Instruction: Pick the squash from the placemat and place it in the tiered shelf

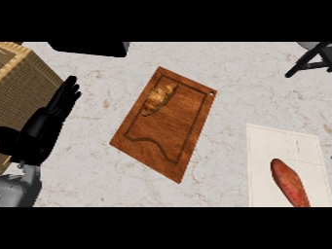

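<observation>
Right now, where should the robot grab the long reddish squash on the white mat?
Probably around its middle, coming down from above: the squash lies flat on the placemat, long and narrow, so a grasp can close across its thin width.

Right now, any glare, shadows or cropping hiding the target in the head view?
Head view: even light, no glare on the counter, no hard shadows; the reddish vegetable on the white placemat runs out at the lower edge, so its near end is cut off; the steep angle skews the wooden board.
</observation>
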Controlling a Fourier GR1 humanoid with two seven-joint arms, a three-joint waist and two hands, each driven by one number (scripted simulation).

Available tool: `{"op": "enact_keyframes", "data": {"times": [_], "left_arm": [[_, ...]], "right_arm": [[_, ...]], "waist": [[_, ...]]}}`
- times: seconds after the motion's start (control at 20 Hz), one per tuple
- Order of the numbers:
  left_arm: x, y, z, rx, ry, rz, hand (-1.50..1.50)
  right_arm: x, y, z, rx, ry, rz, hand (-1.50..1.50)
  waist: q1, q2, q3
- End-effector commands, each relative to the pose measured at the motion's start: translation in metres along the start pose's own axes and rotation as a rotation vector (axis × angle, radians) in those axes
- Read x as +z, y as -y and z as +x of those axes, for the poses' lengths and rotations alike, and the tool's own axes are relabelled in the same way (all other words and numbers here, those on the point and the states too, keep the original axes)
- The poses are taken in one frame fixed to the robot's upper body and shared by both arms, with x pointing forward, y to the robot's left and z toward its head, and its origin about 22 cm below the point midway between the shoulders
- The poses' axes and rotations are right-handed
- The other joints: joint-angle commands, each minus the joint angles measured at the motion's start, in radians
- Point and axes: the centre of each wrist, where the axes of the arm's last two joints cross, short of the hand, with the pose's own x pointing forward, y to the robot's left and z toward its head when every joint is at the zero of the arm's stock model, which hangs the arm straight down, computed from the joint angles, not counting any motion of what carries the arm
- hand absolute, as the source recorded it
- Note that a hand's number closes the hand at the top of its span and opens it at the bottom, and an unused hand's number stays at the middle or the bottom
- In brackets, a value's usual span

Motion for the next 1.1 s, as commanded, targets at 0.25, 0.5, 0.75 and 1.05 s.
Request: {"op": "enact_keyframes", "data": {"times": [0.25, 0.5, 0.75, 1.05], "left_arm": [[0.002, 0.002, 0.0, 0.025, -0.009, 0.007, 0.0], [0.007, 0.002, 0.007, 0.003, 0.0, -0.006, 0.0], [0.01, 0.001, -0.005, 0.015, -0.01, 0.009, 0.0], [0.0, 0.003, 0.0, 0.037, -0.008, 0.009, 0.0]], "right_arm": [[-0.007, 0.022, 0.018, 0.253, 0.098, -0.05, 1.5], [-0.016, 0.036, 0.026, 0.209, 0.09, 0.041, 1.5], [-0.018, 0.028, 0.018, 0.322, 0.15, 0.256, 1.5], [-0.006, -0.001, -0.003, 0.34, 0.135, 0.406, 1.5]], "waist": [[-0.019, -0.007, 0.015], [-0.01, -0.008, 0.016], [-0.023, -0.01, 0.015], [-0.031, -0.001, 0.017]]}}
